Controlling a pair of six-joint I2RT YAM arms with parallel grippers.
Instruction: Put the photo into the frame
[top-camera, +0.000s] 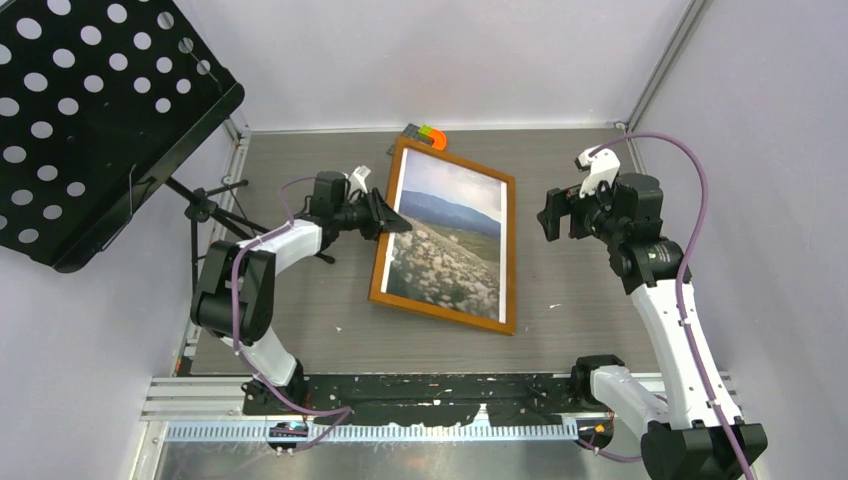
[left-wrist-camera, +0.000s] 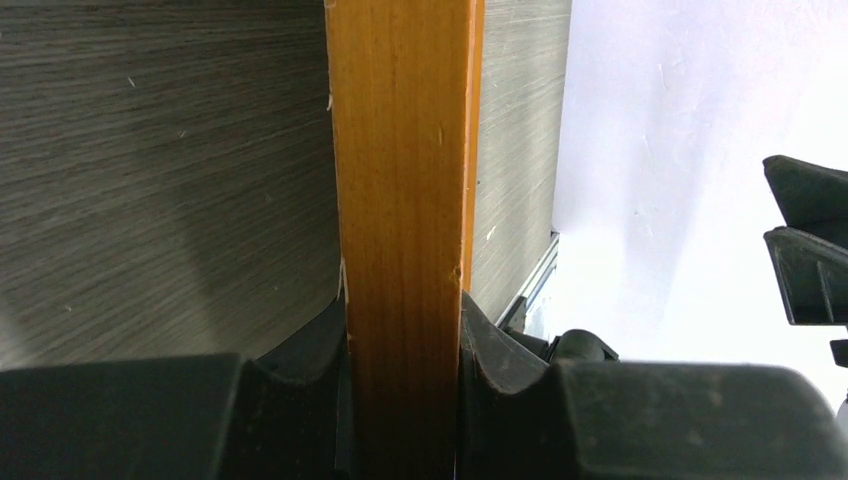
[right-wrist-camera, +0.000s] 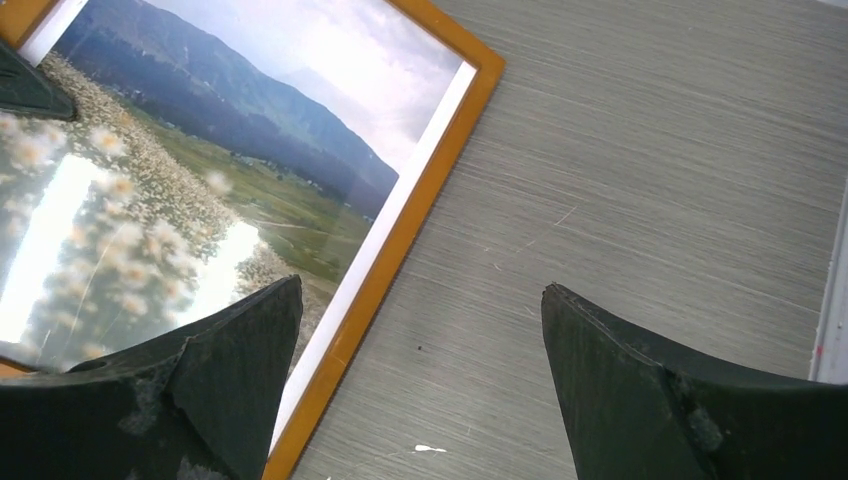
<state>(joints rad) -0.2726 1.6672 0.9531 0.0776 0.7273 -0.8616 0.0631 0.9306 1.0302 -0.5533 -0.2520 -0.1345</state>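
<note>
1. Glare in the right wrist view washes out part of the photo (right-wrist-camera: 250, 150), hiding some of its flowery field; its near corner is cut off behind a black finger.
2. Only a strip of the frame (left-wrist-camera: 405, 200) shows in the left wrist view; the rest is out of that picture.
3. The photo lies inside the frame, its thin white border along the wood; the frame is held askew, its left edge lifted off the desk (right-wrist-camera: 650, 180).
4. The left gripper (top-camera: 393, 220) is clamped on the frame's left edge, with one finger pressed against each face of the wood.
5. The right gripper (right-wrist-camera: 421, 288) hangs beside the frame's right edge with its fingers wide apart, holding nothing.
6. A small orange and green object (top-camera: 433, 136) lies at the frame's far corner, too small to identify; a perforated black music stand (top-camera: 95, 120) stands well left of the frame.
7. The frame is smooth orange-brown wood with thin straight edges; the desk is grey with a fine streaked grain.
</note>
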